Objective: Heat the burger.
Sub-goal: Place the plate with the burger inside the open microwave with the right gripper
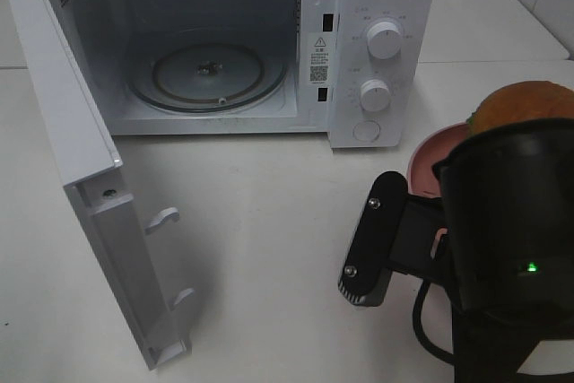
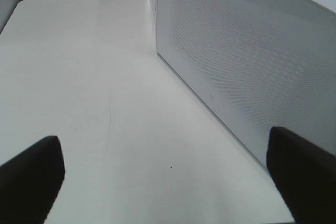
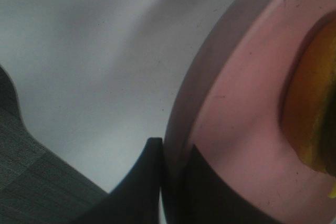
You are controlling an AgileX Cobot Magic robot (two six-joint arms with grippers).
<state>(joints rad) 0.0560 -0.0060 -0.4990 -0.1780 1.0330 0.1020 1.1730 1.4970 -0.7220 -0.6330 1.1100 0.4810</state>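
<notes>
Right claw (image 3: 173,150) pinches the rim of a pink plate (image 3: 231,119), fingers nearly closed with the rim between them. The burger (image 3: 310,108) sits on the plate just past the fingertips. Farther ahead and left of this claw, the microwave (image 1: 377,6) stands with its door (image 1: 81,159) swung wide and a glass turntable (image 1: 206,73) inside. Left claw (image 2: 167,169), spread wide and holding nothing, hangs near the door.

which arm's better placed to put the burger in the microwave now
Right. The right gripper has its fingers closed on the rim of the pink plate carrying the burger, near the open microwave. The left gripper hangs open by the outer face of the microwave door, holding nothing.
</notes>
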